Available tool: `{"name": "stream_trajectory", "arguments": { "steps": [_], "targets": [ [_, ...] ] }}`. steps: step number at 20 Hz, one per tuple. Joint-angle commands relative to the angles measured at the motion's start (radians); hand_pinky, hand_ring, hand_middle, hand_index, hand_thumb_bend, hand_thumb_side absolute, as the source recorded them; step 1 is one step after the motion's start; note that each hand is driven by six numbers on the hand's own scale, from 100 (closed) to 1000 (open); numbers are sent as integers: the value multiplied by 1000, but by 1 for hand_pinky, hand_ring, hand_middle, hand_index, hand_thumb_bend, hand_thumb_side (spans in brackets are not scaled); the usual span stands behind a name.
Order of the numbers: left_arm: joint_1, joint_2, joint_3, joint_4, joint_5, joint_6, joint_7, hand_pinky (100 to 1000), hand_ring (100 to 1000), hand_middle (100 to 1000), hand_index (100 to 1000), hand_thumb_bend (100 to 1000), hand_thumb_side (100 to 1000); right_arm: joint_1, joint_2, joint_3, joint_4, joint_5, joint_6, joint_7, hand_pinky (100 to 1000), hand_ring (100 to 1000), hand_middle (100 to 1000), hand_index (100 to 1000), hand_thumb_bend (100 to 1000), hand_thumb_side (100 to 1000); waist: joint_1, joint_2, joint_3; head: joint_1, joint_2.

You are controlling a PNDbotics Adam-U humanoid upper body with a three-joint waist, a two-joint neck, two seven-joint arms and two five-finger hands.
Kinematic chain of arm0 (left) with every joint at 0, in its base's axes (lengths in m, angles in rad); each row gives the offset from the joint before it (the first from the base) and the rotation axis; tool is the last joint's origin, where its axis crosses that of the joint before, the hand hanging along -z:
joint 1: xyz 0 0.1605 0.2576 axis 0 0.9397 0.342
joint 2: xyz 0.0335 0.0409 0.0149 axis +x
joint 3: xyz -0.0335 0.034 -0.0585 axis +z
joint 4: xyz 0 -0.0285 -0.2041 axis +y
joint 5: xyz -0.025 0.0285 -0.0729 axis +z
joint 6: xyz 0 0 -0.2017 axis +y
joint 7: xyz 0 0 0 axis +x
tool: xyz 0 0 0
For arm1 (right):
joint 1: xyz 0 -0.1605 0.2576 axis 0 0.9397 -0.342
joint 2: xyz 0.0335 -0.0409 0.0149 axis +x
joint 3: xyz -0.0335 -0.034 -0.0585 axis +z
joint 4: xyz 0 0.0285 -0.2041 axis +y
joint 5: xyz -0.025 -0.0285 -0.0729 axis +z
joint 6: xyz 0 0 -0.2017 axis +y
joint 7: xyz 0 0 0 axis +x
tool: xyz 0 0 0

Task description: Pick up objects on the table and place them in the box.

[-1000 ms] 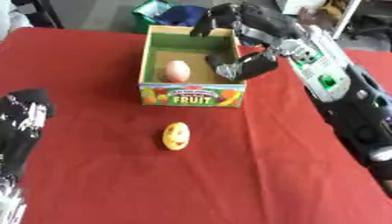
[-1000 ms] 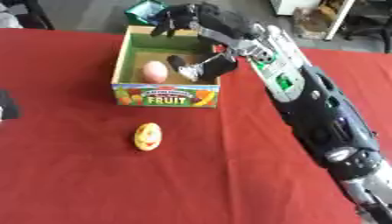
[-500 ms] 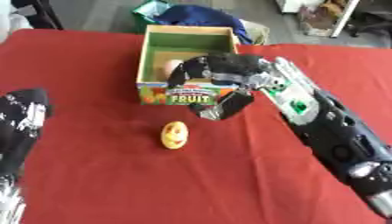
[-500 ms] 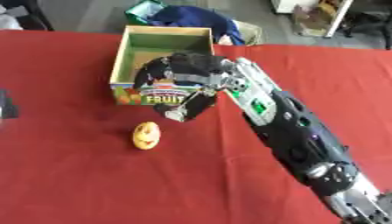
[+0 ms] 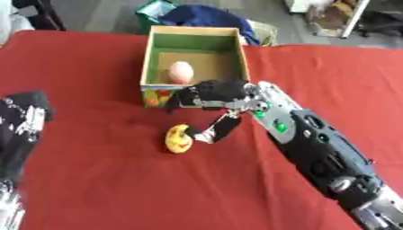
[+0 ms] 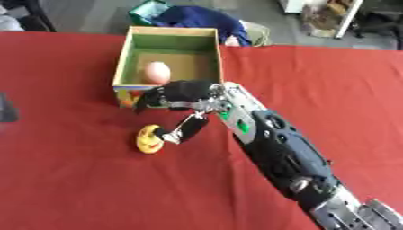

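My right hand [image 5: 211, 96] hangs over the red tabletop [image 5: 110, 179] just in front of the box [image 5: 194, 60], fingers spread and gripping nothing — thumb touching the yellow ball with a face on it lying there — while a pink egg-shaped thing [image 5: 180, 72] sits inside the box.

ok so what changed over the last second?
The right robot hand came out of the box, crossed its front wall and dropped toward the yellow ball; its thumb tip now reaches the ball, with no grasp closed yet. The ball lies on the red cloth where it was, and the pink egg-shaped object stays in the box. The left arm idles at the left edge.
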Motion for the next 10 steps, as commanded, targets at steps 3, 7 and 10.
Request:
{"name": "stream_trajectory", "arguments": {
  "steps": [3,7,10],
  "targets": [
    [-7,15,5,-10,0,0,1,620,584,538,652,284,516,-18,-12,6,-14,63,-187,154,782,838,872,910,143,405,5,-15,-2,-2,1],
    [-7,15,5,-11,-1,0,2,619,584,538,652,285,515,-7,-13,16,-14,95,-212,182,784,839,869,904,166,420,6,-14,-3,-1,2],
    [-6,16,6,-11,-1,1,2,619,584,538,652,286,515,0,-13,26,-16,109,-225,206,786,838,863,893,185,432,7,-14,-3,-2,2]
  ]
}}
